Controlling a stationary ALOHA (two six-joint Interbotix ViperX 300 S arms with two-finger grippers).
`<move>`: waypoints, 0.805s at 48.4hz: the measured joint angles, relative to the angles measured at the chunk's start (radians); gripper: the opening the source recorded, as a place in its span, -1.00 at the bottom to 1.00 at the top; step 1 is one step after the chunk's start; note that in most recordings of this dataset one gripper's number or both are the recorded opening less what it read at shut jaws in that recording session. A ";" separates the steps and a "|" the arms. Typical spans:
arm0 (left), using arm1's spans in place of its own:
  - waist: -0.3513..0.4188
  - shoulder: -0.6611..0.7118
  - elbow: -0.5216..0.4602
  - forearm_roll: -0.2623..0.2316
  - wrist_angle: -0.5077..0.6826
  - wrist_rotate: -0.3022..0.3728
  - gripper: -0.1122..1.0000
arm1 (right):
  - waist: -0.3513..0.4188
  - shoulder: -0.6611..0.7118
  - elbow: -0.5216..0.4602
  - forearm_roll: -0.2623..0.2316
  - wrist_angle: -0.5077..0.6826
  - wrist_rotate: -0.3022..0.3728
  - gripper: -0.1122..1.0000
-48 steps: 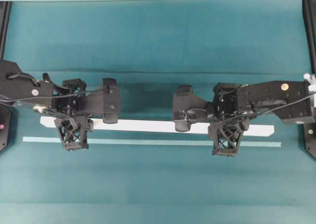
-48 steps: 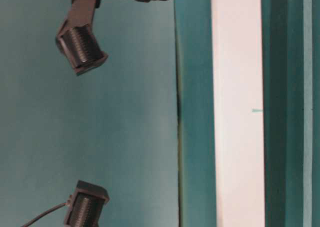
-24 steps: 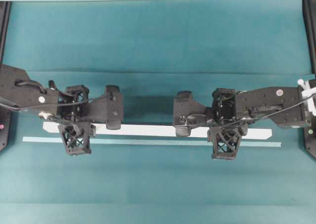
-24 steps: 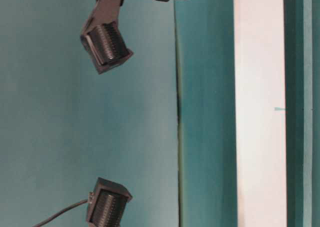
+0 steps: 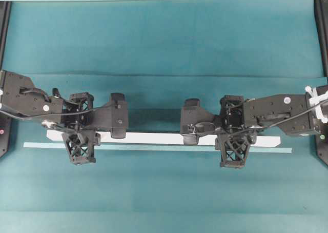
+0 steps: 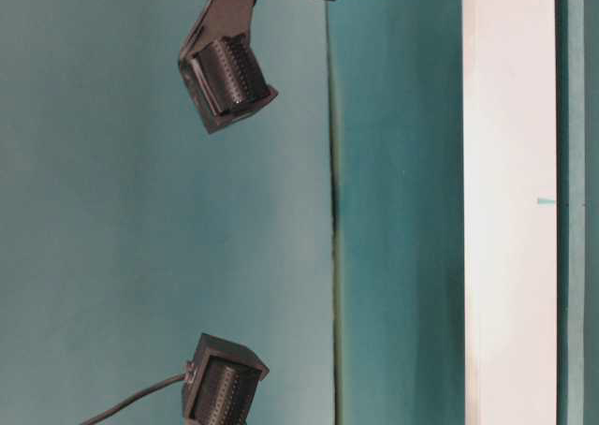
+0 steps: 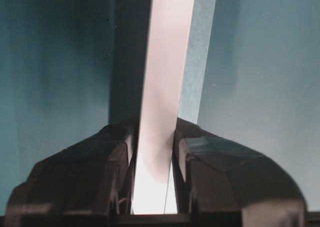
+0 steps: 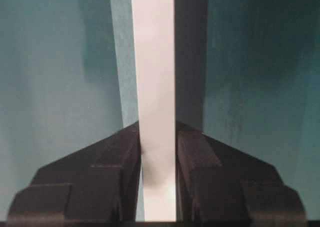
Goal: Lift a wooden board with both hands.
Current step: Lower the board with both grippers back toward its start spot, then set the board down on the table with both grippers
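The wooden board (image 5: 154, 138) is long, thin and plain white, with square ends. It is running from side to side, right next to the pale teal strip (image 5: 154, 147), which is lying on the teal cloth (image 5: 164, 43) on the near side of the board. The left gripper (image 7: 154, 154) is squeezing the board between its black fingers (image 7: 117, 159) near the board's left end. The right gripper (image 8: 157, 147) is pinching the board near its right end. Both arms are reaching in low from the sides, stretched along the board.
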 measured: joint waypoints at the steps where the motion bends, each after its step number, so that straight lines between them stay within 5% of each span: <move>1: 0.000 0.002 0.002 0.000 -0.002 0.000 -0.49 | 0.000 0.000 0.002 0.002 -0.003 0.000 -0.42; 39: -0.009 -0.003 0.020 0.000 -0.041 0.017 -0.49 | 0.000 0.012 0.026 0.002 -0.071 0.000 -0.42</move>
